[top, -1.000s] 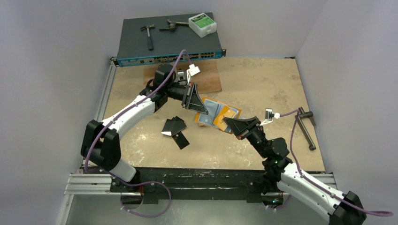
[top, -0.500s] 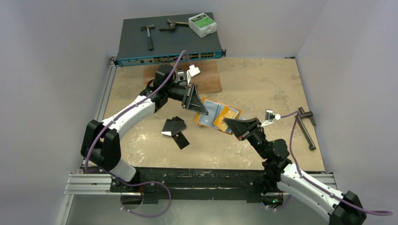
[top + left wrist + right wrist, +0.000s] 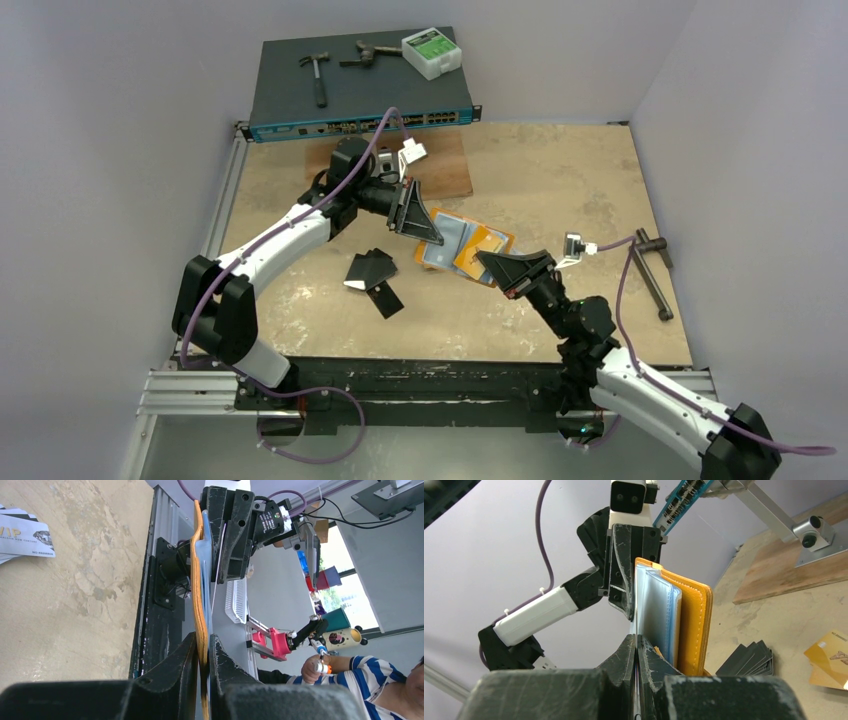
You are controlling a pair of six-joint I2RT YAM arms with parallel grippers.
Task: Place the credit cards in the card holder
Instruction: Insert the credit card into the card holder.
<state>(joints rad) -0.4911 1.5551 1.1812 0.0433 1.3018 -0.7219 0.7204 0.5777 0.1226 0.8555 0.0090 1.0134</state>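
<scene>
The card holder (image 3: 468, 243), an orange wallet with clear blue sleeves, hangs open above the table between both grippers. My left gripper (image 3: 428, 232) is shut on its orange cover (image 3: 199, 630). My right gripper (image 3: 492, 264) is shut on a thin orange-gold card (image 3: 636, 610), seen edge-on against the sleeves (image 3: 656, 615). A fan of black credit cards (image 3: 372, 276) lies on the table to the left and also shows in the right wrist view (image 3: 748, 659). An orange-gold card (image 3: 830, 659) lies beside them. Silvery-white cards (image 3: 22, 534) lie at the left wrist view's top left.
A dark network switch (image 3: 360, 95) stands at the back with a hammer (image 3: 317, 72), another tool (image 3: 366, 53) and a white-green box (image 3: 431, 52) on it. A wooden board (image 3: 445, 168) lies behind the left gripper. A metal bar tool (image 3: 652, 275) lies at the right edge.
Almost nothing. Both grippers keep their hold on the holder and the card; the right arm's base end has shifted very slightly.
</scene>
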